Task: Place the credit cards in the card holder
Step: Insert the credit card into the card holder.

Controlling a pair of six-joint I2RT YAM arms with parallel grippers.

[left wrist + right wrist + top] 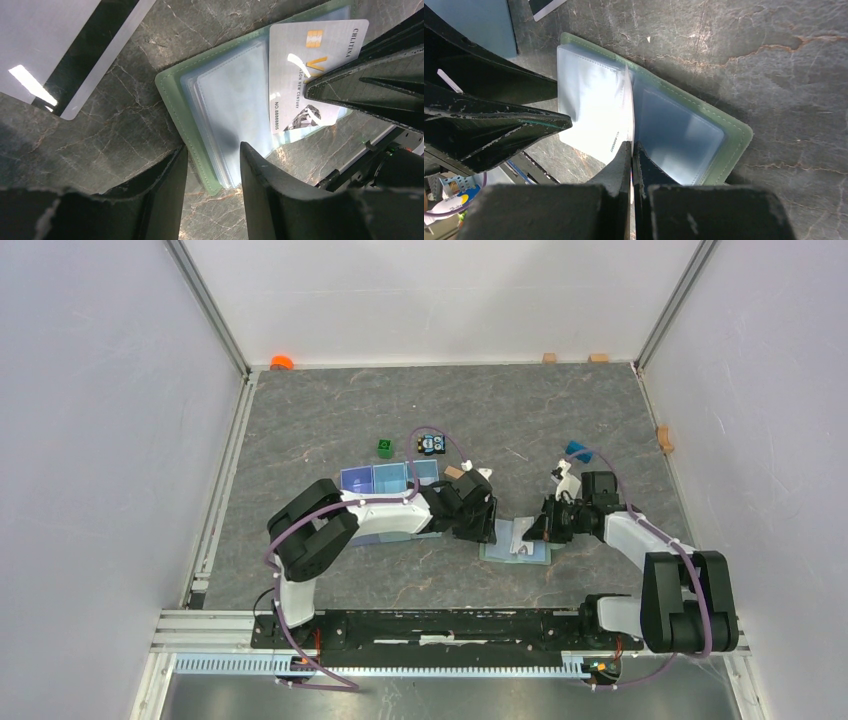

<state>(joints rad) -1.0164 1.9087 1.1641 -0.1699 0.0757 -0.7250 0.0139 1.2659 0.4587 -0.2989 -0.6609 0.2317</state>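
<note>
right gripper (631,146) is clamping a credit card (305,70) at the card holder (172,95) while left gripper (214,150), jaws apart, is straddling its edge, so the unpinned holder may be sliding on insertion.

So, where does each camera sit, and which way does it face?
Top external: high behind the robot, looking down at the table; left arm, right arm show.
Left wrist: on its arm, looking down at the card holder; open fingers show.
Right wrist: looking down; shut fingers pinch a credit card.
All share the card holder.
</note>
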